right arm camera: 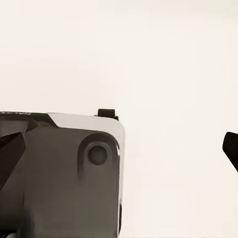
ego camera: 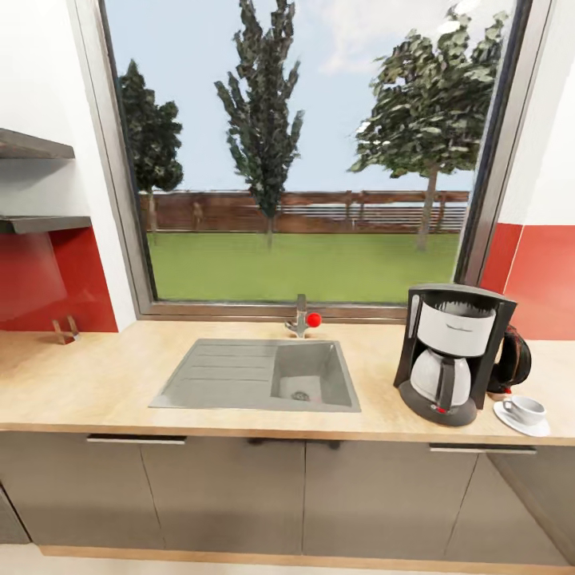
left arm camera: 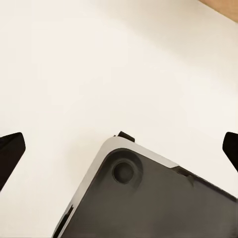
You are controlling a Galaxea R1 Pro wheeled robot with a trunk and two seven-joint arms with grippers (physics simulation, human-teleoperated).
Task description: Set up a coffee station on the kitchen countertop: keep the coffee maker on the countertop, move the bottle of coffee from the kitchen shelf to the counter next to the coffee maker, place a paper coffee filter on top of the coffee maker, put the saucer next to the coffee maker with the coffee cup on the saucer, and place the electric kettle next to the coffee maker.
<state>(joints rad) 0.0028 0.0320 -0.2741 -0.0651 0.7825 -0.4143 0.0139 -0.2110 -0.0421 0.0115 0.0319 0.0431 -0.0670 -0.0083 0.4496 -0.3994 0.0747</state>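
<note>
The coffee maker (ego camera: 453, 352) was seen standing on the bench (ego camera: 104, 383) toward its right end, near the front edge, right of the sink (ego camera: 259, 375). The kettle (ego camera: 511, 361) was tucked just behind and beside it, and the saucer (ego camera: 519, 420) lay at the front edge beside it with the cup (ego camera: 526, 409) set on it; these placements were judged already to suit the station. No filter could be made out on the maker.

The left tool (left arm camera: 119, 148) and right tool (right arm camera: 119, 148) were held with fingers spread wide apart, gripping nothing, above pale floor and the robot's base (left arm camera: 148, 198), well apart from everything on the bench.
</note>
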